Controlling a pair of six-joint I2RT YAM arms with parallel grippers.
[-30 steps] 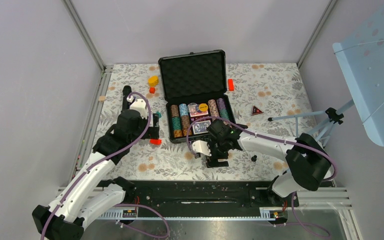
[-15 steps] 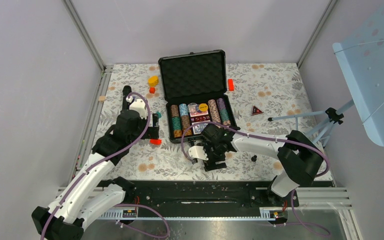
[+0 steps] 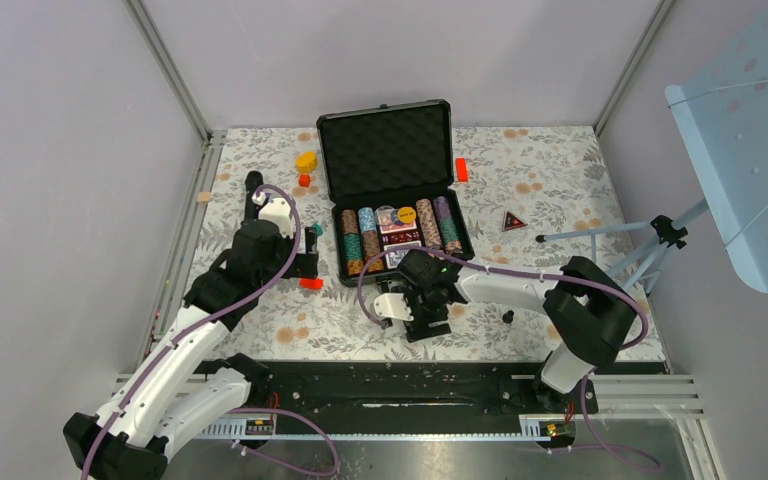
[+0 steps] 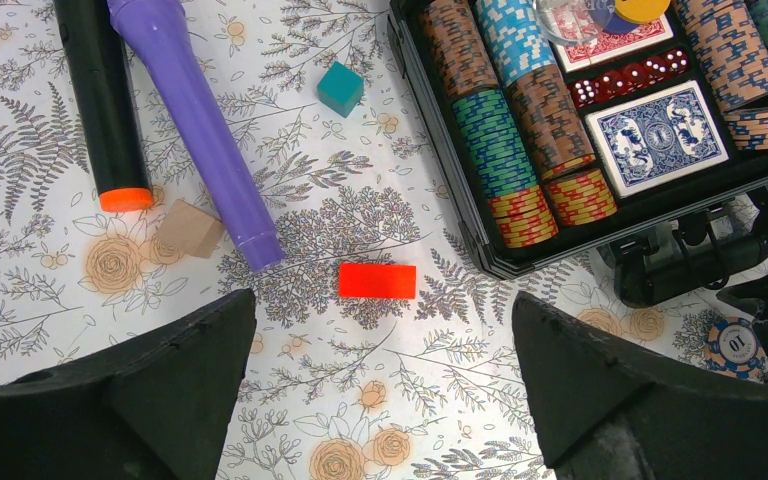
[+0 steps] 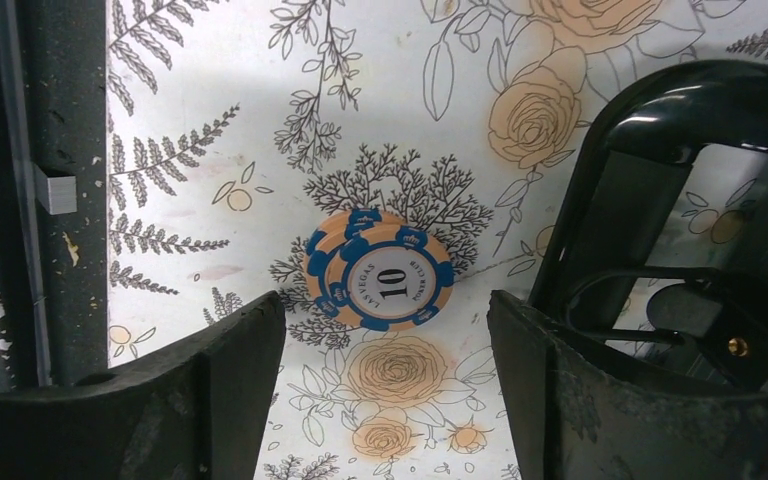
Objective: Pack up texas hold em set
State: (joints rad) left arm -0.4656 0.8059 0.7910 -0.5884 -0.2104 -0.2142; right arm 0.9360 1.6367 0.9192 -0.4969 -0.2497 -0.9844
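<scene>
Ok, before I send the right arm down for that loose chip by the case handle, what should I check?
1. Loose chip lying flat, centred under the gripper: ok.
2. Right gripper open wider than the chip: ok.
3. One chip or two stacked: an offset rim shows at its upper left; cannot tell.
4. Clearance to the case handle: it crowds the gripper on one side; not ok.
5. Case lid open for the drop: ok.
6. Left gripper open, empty, over the red block, apart from the chip: ok.
</scene>
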